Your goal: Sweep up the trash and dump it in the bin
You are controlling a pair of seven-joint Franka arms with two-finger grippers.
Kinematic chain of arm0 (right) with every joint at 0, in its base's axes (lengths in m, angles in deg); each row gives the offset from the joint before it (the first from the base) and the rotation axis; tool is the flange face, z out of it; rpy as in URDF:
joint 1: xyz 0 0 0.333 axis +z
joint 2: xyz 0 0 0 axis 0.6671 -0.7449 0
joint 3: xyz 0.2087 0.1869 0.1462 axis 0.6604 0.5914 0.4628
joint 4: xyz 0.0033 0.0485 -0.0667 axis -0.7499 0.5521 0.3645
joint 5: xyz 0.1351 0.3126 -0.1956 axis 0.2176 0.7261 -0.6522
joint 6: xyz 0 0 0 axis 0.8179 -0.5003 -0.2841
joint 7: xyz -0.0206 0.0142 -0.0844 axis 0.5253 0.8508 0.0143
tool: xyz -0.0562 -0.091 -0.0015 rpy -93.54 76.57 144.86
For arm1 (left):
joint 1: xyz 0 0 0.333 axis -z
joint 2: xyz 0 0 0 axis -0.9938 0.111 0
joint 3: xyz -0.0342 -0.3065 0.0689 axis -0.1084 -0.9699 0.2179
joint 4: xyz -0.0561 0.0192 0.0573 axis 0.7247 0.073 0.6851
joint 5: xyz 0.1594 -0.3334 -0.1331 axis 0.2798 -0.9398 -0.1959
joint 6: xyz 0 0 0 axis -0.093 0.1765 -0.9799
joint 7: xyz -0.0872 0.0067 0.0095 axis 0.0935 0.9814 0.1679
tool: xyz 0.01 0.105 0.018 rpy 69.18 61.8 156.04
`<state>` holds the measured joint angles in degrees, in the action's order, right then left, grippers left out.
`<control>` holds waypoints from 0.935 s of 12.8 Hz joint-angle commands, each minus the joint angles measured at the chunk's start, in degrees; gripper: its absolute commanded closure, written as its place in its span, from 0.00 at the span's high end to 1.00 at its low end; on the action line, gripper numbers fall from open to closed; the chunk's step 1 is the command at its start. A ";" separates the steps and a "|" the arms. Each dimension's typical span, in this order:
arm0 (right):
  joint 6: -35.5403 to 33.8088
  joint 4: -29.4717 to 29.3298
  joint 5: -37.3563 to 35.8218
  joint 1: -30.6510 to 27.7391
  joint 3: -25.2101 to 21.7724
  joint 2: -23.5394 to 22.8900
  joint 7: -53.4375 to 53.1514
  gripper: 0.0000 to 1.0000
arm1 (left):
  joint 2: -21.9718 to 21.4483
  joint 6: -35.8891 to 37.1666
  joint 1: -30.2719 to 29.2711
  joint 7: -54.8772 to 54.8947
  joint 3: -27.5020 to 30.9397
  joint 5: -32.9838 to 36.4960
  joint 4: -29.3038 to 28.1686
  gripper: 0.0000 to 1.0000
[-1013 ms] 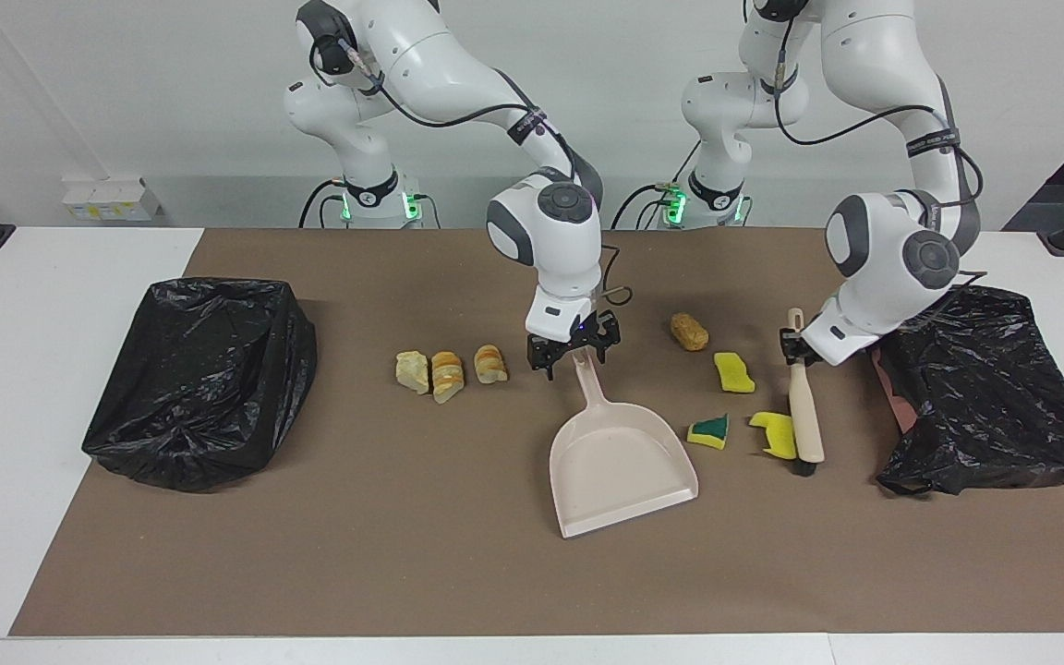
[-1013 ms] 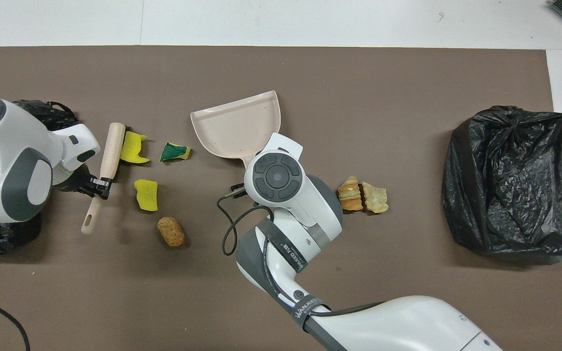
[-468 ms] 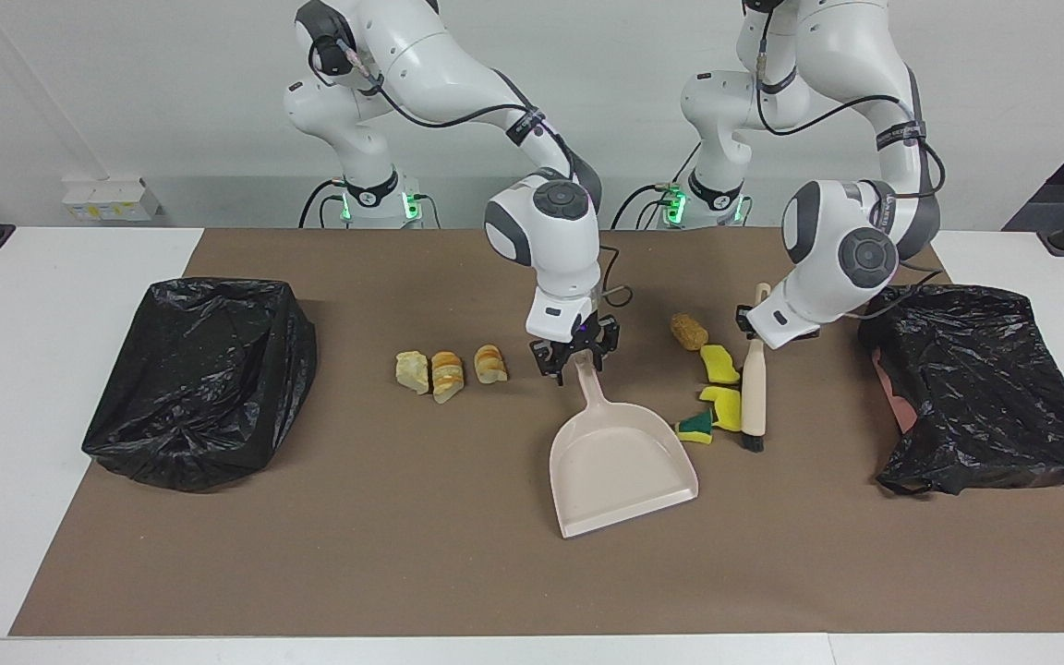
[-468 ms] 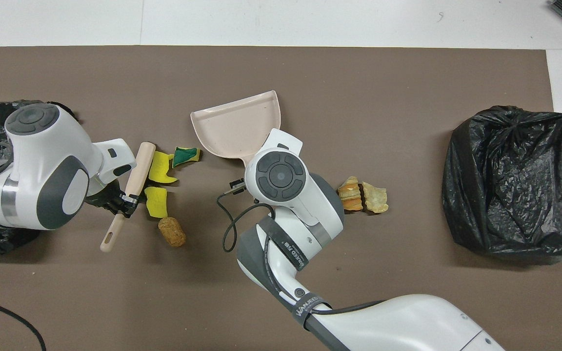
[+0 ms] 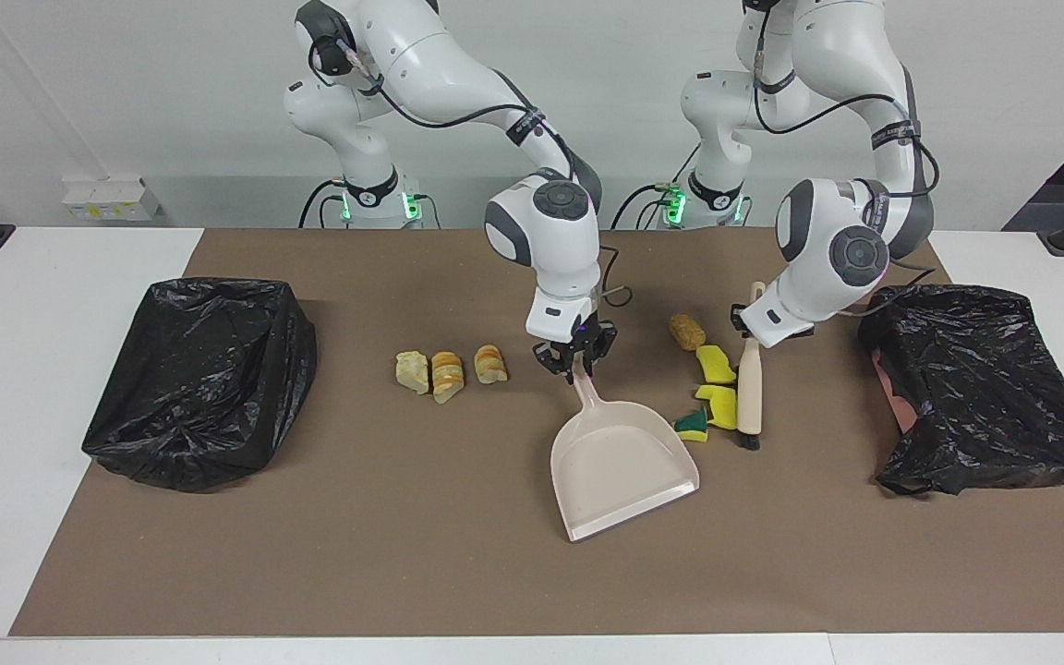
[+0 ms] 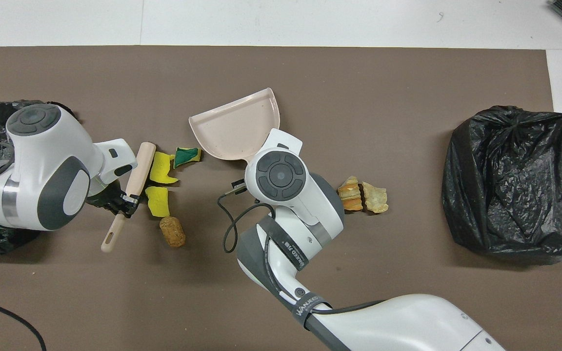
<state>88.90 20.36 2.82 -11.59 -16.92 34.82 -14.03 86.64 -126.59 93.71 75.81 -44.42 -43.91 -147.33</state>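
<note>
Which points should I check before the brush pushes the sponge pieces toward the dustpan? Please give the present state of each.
1. Left gripper shut on the brush handle: ok.
2. Right gripper shut on the dustpan handle: ok.
3. Dustpan lies flat on the mat: cannot tell.
4. Sponge pieces sit between brush and dustpan: ok.
5. Brown lump is in the brush's path: not ok; it lies nearer to the robots than the sponge pieces.
6. Bread chunks gathered: not ok, they lie toward the right arm's end.

Beige dustpan [image 5: 620, 462], beige black-bristled brush [image 5: 750, 392], brown mat [image 5: 403, 554]
Yellow and green sponges [image 5: 715, 397], black bags [image 5: 199, 379]
</note>
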 commanded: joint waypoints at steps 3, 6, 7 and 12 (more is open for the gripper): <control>-4.81 0.21 0.83 -5.71 0.81 3.34 25.18 0.00 | -3.07 0.81 -0.24 -0.62 0.79 0.80 -0.21 0.00; -12.09 1.26 1.53 -7.58 0.81 8.08 38.10 0.00 | -5.00 0.90 -1.99 -1.05 0.88 0.54 -0.47 0.00; -13.77 2.49 2.06 -8.62 0.90 9.84 43.54 0.00 | -5.79 1.16 -2.95 -1.75 0.88 0.45 -0.91 0.00; -15.54 7.15 7.69 -9.52 0.81 10.48 72.65 0.00 | -11.05 -5.74 -2.79 -8.52 0.80 0.45 -10.71 0.00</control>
<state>73.53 25.04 8.96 -20.29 -16.80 44.81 51.17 80.34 -126.98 90.73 69.61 -43.43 -43.91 -150.74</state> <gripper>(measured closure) 0.687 0.749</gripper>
